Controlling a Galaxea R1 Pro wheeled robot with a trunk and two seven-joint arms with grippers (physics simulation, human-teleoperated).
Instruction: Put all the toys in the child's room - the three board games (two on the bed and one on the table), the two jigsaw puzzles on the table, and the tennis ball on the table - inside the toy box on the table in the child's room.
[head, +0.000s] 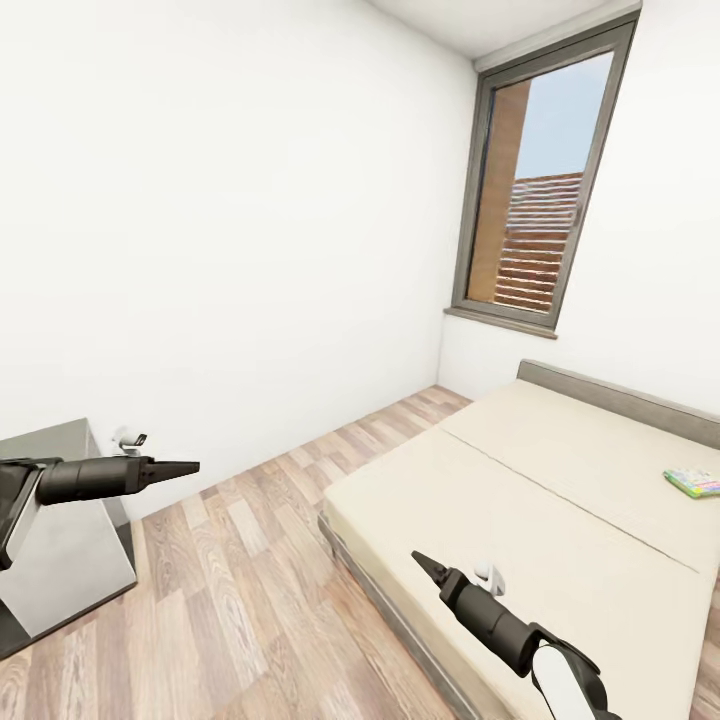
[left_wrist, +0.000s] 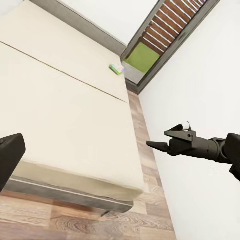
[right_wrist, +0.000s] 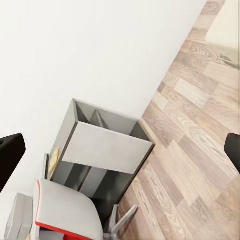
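White walls and plank floor (head: 260, 560) take up most of what I can see from where the robot stands, with one tall grey window (head: 535, 190) in the corner. Next in size is the bed (head: 560, 520), its beige mattress nearly bare. One board game (head: 693, 482) lies flat on its far side near the headboard; the left wrist view picks it out too, as a small colourful slab (left_wrist: 117, 69). I count just that one game on the bed, though the task speaks of two, so the second is either out of frame or I cannot say. A grey side desk (head: 55, 530) stands by the wall. Both arms hang in mid-air, empty: the left gripper (head: 185, 467) is wide open, and the right gripper (head: 425, 562) likewise, well short of the bed's game. By my reckoning the bed part of the job is not yet begun; one game at least waits to be fetched
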